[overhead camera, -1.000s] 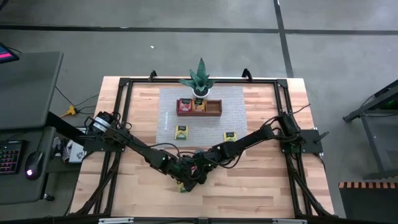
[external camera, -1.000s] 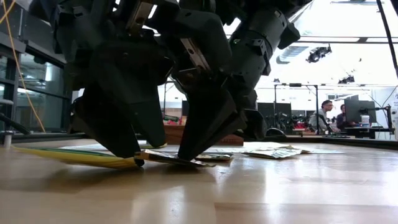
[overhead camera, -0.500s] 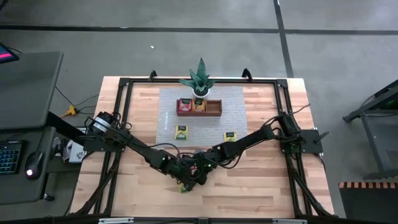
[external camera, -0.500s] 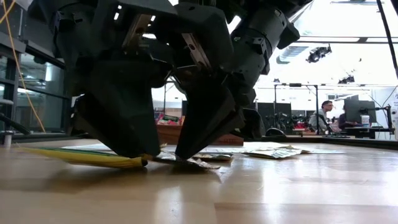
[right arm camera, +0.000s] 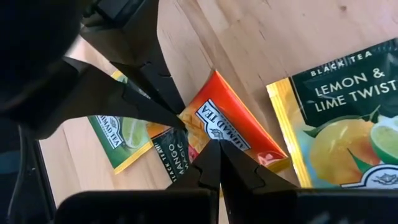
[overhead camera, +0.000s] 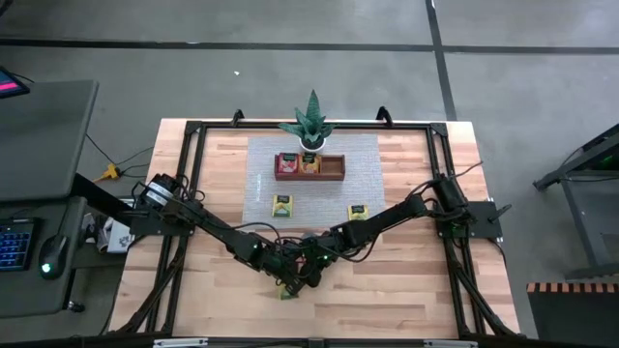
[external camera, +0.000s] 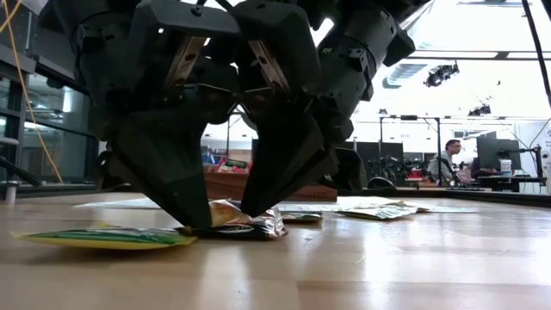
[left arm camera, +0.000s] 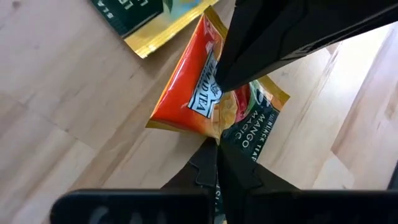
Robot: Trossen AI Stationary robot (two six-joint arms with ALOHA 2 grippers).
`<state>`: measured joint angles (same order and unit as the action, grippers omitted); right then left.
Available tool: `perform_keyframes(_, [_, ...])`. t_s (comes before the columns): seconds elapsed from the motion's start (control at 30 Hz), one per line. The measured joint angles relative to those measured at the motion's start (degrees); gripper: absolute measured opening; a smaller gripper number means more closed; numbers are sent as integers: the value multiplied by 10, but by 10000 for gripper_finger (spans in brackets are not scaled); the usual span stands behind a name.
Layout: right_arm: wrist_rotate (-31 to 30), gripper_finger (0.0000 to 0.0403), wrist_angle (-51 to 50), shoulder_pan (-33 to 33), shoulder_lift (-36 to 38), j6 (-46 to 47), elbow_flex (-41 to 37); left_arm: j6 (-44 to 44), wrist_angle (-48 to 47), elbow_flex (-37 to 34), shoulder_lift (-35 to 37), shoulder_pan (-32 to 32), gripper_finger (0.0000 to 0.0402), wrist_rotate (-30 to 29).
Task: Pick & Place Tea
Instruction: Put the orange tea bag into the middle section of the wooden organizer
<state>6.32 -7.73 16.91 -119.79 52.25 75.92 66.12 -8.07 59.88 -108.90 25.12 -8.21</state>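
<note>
place: robotics lab / open-plan workshop | floor: bare grey concrete with seams (overhead camera: 290, 87) around wooden table (overhead camera: 416, 290) with black frame | left of the grippers: desk with keyboard (overhead camera: 17, 242) and mouse (overhead camera: 50, 256) | behind the grippers: people at monitors (external camera: 495, 153), glass walls, ceiling lights (external camera: 441, 74) | overall: test-rig setup, not a home

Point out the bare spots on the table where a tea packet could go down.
Free: the brown wooden tray's right compartment, and bare wood at the near left corner. Crowded: near centre, where the left pincer and right pincer meet, both shut, over the orange tea packet.
</note>
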Motion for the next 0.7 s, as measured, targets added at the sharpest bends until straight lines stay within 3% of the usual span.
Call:
perform_keyframes(0.37, [0, 0, -13, 0, 10, 13, 1, -33, -16, 1, 0, -1, 0, 3])
perform_keyframes(0.7, [-49, 0, -119, 1, 94, -4, 3, -106, -40, -1, 28, -7, 0, 1])
